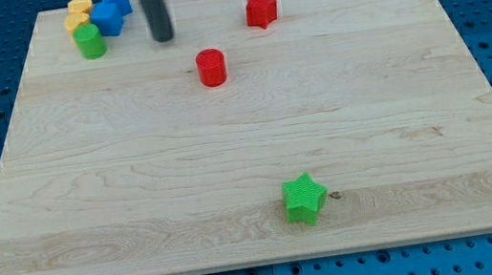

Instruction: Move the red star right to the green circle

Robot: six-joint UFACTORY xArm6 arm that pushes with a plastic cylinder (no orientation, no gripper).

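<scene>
The red star (261, 8) lies near the view's top, right of centre. The green circle (90, 41), a green cylinder, stands at the top left, touching a cluster of blocks. My tip (163, 37) is the lower end of the dark rod. It sits between the two, about a third of the way from the green circle to the red star, and touches no block. The red star is far to the right of the green circle.
A red cylinder (211, 67) stands below and right of my tip. Two blue blocks (110, 10) and two yellow blocks (79, 10) crowd the top left corner by the green circle. A green star (304, 198) lies near the bottom edge of the wooden board (416, 113).
</scene>
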